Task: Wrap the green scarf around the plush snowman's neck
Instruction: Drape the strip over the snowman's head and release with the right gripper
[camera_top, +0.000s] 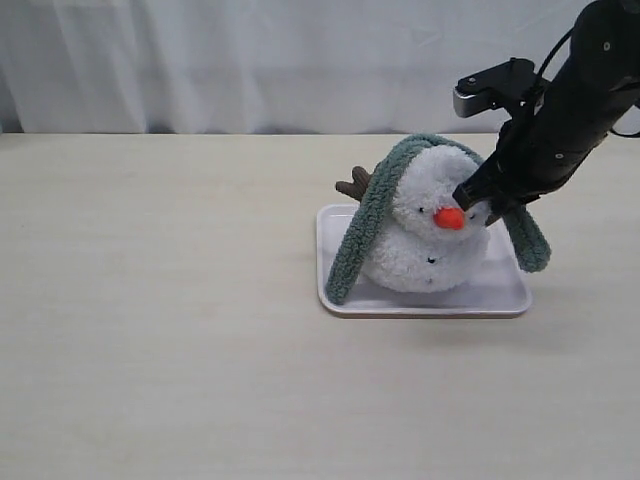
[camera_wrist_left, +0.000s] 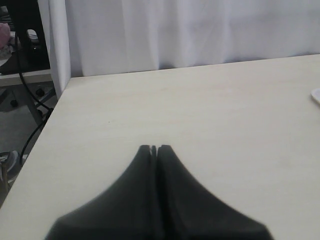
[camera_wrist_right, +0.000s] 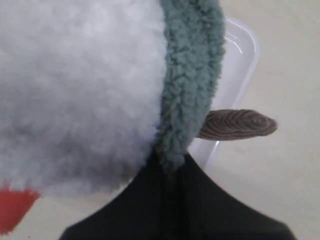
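1. The scarf (camera_top: 372, 215) arches over the head of the snowman (camera_top: 425, 245), above the neck. It runs side to side, with both ends hanging toward the tray (camera_top: 500, 298).
2. My right tool (camera_top: 478, 205) pinches the scarf beside the nose (camera_top: 449, 217).
3. My left tool (camera_wrist_left: 154, 149), clenched on nothing, sits over the table (camera_wrist_left: 200, 100), well apart.

Green scarf (camera_top: 362, 225) draped over the head of the plush snowman (camera_top: 420, 255).
The snowman is fluffy white with an orange nose and a brown twig arm at its 10 o'clock; it sits in a white tray (camera_top: 500, 288), face to the camera. The fuzzy grey-green scarf arches over the head: one end hangs at 7 o'clock to the tray rim, the top passes 12 o'clock, the other end hangs at 4 o'clock.
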